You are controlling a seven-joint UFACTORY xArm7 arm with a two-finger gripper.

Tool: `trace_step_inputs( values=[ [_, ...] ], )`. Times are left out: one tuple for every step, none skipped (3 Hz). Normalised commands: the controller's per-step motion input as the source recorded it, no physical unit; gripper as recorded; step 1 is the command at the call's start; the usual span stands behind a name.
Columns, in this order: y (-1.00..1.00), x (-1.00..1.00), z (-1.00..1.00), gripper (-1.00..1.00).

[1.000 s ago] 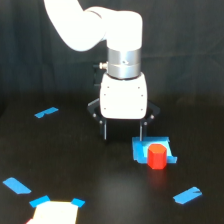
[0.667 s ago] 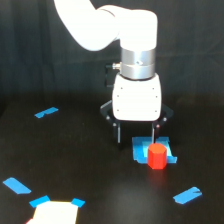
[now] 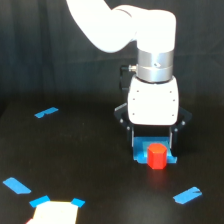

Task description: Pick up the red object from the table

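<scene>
The red object [image 3: 157,156] is a small bright red-orange stubby block standing on a flat blue square patch [image 3: 141,156] on the black table [image 3: 90,165]. My gripper [image 3: 152,141] hangs from the white arm right above and just behind it. Its two dark fingers [image 3: 131,138] stand apart, one on each side of the block's top, so it is open. The block's upper back edge is not covered by the gripper body.
Blue tape strips lie at the exterior view's left [image 3: 46,112], lower left [image 3: 16,185] and lower right [image 3: 187,195]. A pale patch [image 3: 54,214] with blue tape corners lies at the bottom left.
The arm has moved toward the exterior view's right and lower, from beside the block to directly over it. The block has not moved.
</scene>
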Motion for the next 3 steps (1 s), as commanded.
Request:
trace_step_inputs(
  values=[
    [0.51,0.6,-0.77,-1.0],
    [-0.62,0.45,0.1,-0.87],
    [-0.36,0.81,0.74,-1.0]
  ],
)
